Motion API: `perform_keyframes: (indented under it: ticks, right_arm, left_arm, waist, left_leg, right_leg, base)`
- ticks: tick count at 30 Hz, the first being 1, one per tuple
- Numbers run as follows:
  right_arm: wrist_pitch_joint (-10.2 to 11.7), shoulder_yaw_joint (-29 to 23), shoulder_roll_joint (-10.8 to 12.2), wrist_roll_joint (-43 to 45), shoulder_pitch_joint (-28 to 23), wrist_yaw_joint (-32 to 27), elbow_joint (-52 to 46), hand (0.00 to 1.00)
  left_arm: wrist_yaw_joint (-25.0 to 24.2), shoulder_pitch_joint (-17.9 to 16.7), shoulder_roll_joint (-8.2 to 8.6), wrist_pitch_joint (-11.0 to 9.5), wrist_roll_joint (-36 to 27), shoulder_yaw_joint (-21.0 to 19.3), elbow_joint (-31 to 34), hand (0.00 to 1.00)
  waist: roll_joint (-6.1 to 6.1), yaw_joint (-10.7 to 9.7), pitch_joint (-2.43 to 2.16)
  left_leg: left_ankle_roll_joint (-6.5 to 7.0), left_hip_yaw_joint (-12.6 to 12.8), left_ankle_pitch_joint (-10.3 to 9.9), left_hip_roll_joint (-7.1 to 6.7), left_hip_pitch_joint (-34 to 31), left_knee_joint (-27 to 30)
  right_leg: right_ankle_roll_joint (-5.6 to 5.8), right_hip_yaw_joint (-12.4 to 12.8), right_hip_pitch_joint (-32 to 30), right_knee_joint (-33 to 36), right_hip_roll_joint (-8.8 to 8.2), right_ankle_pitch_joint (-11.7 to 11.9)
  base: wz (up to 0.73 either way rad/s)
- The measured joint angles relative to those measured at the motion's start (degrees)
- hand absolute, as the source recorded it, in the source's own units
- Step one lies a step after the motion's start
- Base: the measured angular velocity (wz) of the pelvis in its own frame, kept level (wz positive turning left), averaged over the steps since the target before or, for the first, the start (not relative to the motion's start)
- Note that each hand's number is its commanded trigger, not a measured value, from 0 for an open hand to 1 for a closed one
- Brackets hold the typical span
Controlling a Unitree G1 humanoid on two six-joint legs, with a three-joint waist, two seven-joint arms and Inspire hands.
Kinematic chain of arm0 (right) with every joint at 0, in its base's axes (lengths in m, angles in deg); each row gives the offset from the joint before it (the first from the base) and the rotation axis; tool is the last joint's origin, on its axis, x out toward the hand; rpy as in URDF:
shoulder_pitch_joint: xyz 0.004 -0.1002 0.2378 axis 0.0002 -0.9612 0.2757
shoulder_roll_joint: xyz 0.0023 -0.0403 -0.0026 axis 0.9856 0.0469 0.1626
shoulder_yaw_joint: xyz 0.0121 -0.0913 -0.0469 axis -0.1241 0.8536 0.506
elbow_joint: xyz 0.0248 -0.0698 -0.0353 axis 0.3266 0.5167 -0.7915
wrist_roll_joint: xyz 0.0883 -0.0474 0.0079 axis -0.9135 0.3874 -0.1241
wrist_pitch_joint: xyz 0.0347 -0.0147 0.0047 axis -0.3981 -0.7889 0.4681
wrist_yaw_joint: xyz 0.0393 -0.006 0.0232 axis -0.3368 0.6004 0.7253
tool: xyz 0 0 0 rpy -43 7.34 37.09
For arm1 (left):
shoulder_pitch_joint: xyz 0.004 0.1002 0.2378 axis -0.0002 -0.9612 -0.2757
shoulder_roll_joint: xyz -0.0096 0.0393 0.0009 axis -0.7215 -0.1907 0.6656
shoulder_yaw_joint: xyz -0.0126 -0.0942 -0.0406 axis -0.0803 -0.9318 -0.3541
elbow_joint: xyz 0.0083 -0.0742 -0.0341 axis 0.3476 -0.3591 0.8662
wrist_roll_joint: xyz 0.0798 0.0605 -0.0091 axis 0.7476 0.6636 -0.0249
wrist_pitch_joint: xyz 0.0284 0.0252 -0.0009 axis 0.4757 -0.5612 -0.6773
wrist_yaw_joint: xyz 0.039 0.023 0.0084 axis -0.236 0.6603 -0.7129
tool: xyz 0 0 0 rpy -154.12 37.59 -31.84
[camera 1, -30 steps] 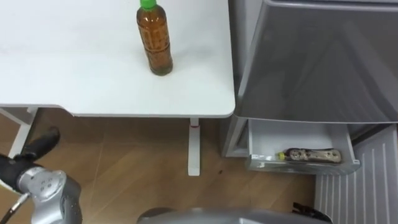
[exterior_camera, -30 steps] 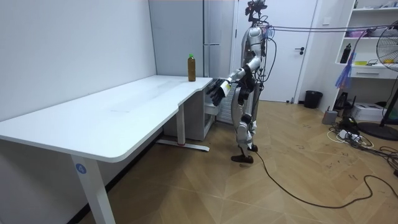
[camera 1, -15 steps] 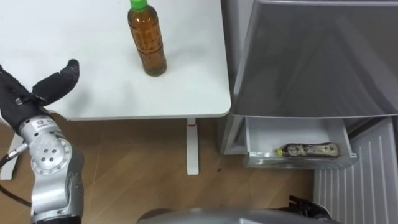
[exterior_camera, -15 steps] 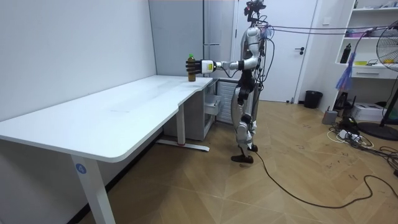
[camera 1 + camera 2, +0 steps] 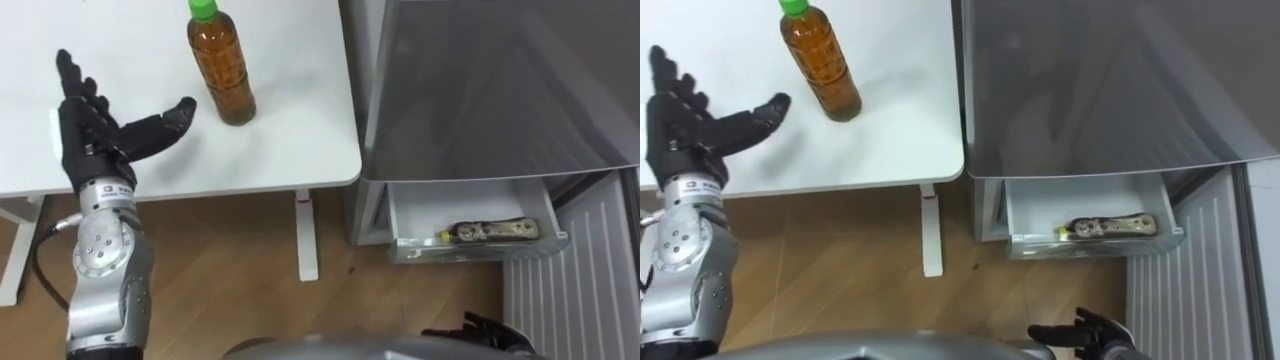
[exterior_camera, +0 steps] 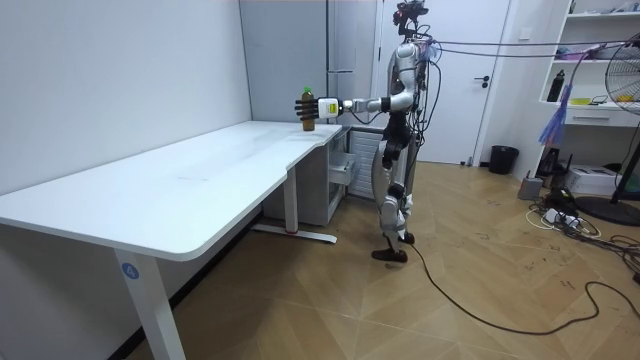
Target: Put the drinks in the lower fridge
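Left hand (image 5: 95, 135) hovering over table (image 5: 300, 150), fingers splayed apart, holding nothing. Bottle (image 5: 220, 65) standing upright at its 2 o'clock, near, not touching. One drink (image 5: 490, 232) lying in open drawer (image 5: 400, 215), at bottle's 4 o'clock. Right hand (image 5: 1080, 328) hanging low, fingers loosely apart. Judging task roughly halfway: bottle awaiting grasp, carry, stowing.

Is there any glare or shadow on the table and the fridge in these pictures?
Left eye view: the white table is evenly lit, with a faint shadow beside the bottle and under the left hand. Right eye view: the grey fridge carries dim, soft reflections, no hard glare.
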Motion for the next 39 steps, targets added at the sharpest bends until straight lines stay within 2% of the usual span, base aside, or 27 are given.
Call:
perform_keyframes:
  ticks: [7, 9, 15, 23, 26, 27, 30, 39]
  right_arm:
    - [0.1, -0.2, 0.0, 0.0, -0.2, -0.3, 0.1, 0.0]
    - [0.4, -0.2, 0.0, -0.1, -0.3, -0.5, 0.3, 0.0]
    - [0.4, -1.8, 0.0, -0.1, -0.3, -2.0, 0.5, 0.0]
    - [0.4, -2.9, 0.0, -0.1, -0.3, -2.5, 1.1, 0.0]
    - [0.0, -3.8, 0.0, 0.3, -0.3, -2.5, 1.2, 0.0]
    - [-0.3, -4.5, 0.1, 0.6, -0.3, -2.5, 1.2, 0.0]
    - [-0.5, -5.2, 0.1, 0.7, -0.4, -2.7, 1.2, 0.0]
    - [-1.5, -6.8, -0.1, 6.7, -0.8, -5.6, 2.9, 0.0]
  left_arm:
    - [-5.3, 1.5, -0.02, 2.1, -2.0, 0.2, -2.1, 0.0]
    - [-6.5, 1.9, -0.01, 2.5, -4.4, 0.1, -2.7, 0.0]
    - [-7.2, 3.1, -0.01, 3.6, -6.0, 0.0, -2.9, 0.0]
    - [-7.6, 4.9, -0.01, 4.5, -6.4, -0.1, -3.0, 0.0]
    - [-7.4, 6.6, -0.08, 5.1, -5.1, -0.5, -6.3, 0.0]
    - [-7.3, 7.4, -0.13, 5.7, -4.2, -1.2, -8.2, 0.0]
    - [-6.7, 7.8, -0.5, 6.6, -4.0, -2.8, -11.2, 0.0]
    - [-4.9, 8.8, -0.98, 6.7, -4.1, -4.4, -11.8, 0.0]
  waist:
    - [0.04, -0.2, 0.11]
    - [0.11, -0.1, 0.15]
    - [1.27, -0.2, 0.52]
    - [1.8, -0.5, 0.42]
    - [1.54, -1.2, 0.52]
    - [1.83, -1.4, 0.34]
    - [1.85, -2.4, 0.29]
    - [1.08, -3.6, 0.21]
  left_leg:
    - [0.0, 0.1, 0.0, 0.08, 0.0, 0.1]
    - [0.0, 0.0, 0.0, 0.09, 0.0, 0.2]
    - [-0.01, 0.2, 0.0, 0.28, 0.1, 0.3]
    - [-0.1, 0.2, 0.0, 0.35, 0.2, 0.2]
    - [-0.09, 0.3, 0.1, 0.28, 0.4, 0.1]
    - [-0.09, 0.5, 0.1, 0.33, 0.5, 0.1]
    - [-0.1, 1.2, 0.1, 0.45, 0.9, 0.0]
    - [-0.09, 1.6, 0.1, 0.48, 1.5, -0.1]
  right_leg:
    - [-0.01, 0.0, 0.0, 0.0, 0.04, 0.0]
    - [-0.01, 0.0, 0.1, 0.0, 0.04, 0.0]
    - [-0.1, 0.9, 0.0, 0.0, 0.21, 0.1]
    - [-0.18, 1.4, -0.1, 0.0, 0.39, 0.1]
    - [-0.19, 1.8, 0.0, 0.0, 0.38, 0.1]
    - [-0.19, 2.4, 0.0, 0.0, 0.46, 0.1]
    - [-0.23, 3.1, 0.0, 0.1, 0.56, 0.1]
    - [-0.24, 4.4, 0.1, 0.6, 0.66, 0.1]
  base:
    - [0.0]
    - [0.0]
    - [0.0]
    - [0.0]
    - [-0.03]
    - [-0.12]
    - [-0.15]
    - [-0.03]
